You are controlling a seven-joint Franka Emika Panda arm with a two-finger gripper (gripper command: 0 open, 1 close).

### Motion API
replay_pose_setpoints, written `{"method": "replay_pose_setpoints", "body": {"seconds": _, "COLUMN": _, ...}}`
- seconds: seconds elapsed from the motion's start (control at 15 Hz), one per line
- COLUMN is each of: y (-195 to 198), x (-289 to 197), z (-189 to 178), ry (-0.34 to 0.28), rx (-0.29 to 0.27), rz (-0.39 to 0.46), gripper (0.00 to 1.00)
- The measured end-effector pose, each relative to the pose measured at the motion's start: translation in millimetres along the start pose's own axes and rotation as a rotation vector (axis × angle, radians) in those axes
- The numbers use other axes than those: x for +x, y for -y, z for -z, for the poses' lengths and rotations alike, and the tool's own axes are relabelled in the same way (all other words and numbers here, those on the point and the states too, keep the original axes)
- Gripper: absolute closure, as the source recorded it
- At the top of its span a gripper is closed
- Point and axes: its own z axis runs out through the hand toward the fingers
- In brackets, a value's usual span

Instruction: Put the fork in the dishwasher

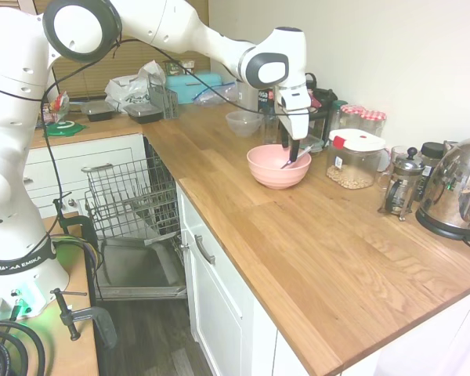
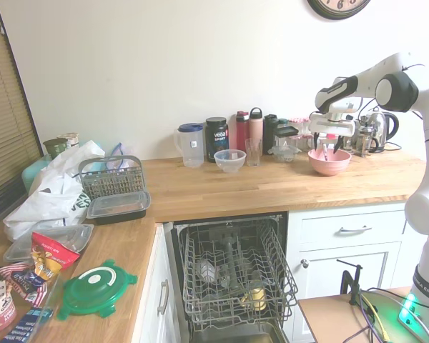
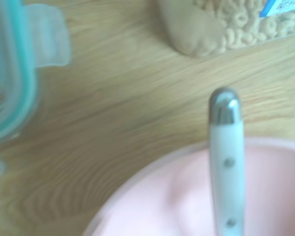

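First exterior view, from left to right: the dishwasher (image 1: 133, 227) stands open below the table (image 1: 298, 235), its wire rack (image 1: 129, 196) pulled out; further right the pink bowl (image 1: 278, 166) sits on the wood, and beyond it a cereal jar (image 1: 352, 158), a coffee press (image 1: 403, 188) and a kettle (image 1: 458, 192). The fork (image 1: 294, 159) lies slanted in the bowl, its handle leaning on the rim. The gripper (image 1: 296, 150) reaches down into the bowl right at the fork, but the jaws have not closed on it: they stand wide apart in the second exterior view. In the wrist view the fork's white handle with 2 rivets and a metal end cap rises over the bowl's rim. It looks light, stiff and smooth, so probably slippery; the flat handle near its middle seems the best place to grasp, squarely across its narrow sides, lest it swivel.
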Motion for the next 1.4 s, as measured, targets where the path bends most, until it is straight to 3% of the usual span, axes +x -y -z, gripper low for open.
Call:
{"method": "replay_pose_setpoints", "body": {"seconds": 0.07, "y": -3, "x": 5, "z": 0, "ry": -0.001, "rx": -0.003, "rz": -0.006, "gripper": 1.0}}
{"method": "replay_pose_setpoints", "body": {"seconds": 0.47, "y": -5, "x": 7, "z": -23, "ry": 0.011, "rx": -0.039, "rz": -0.006, "gripper": 1.0}}
{"method": "replay_pose_setpoints", "body": {"seconds": 1.4, "y": -11, "x": 22, "z": -32, "ry": 0.014, "rx": -0.029, "rz": 0.024, "gripper": 1.0}}
